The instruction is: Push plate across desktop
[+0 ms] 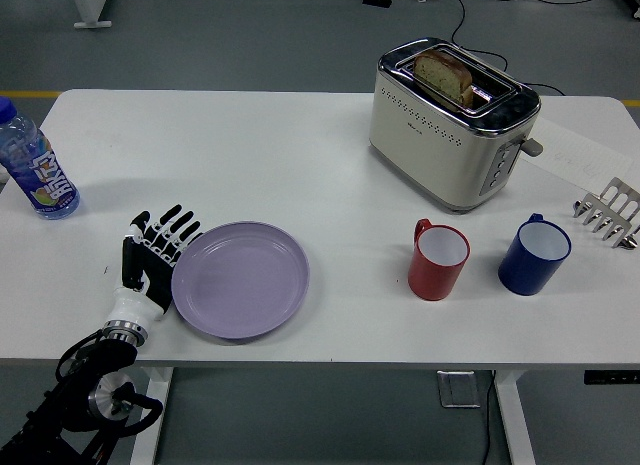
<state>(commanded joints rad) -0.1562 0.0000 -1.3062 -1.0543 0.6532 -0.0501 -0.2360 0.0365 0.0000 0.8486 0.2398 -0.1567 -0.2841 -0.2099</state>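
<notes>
A lilac plate lies flat on the white table, left of centre and close to the near edge. My left hand rests against the plate's left rim, fingers straight and spread, holding nothing. Its black forearm comes up from the lower left corner. The right arm is out of view.
A water bottle stands at the far left. A steel toaster with a bread slice sits at the back right. A red mug and a blue mug stand to the plate's right. A metal rack is at the right edge.
</notes>
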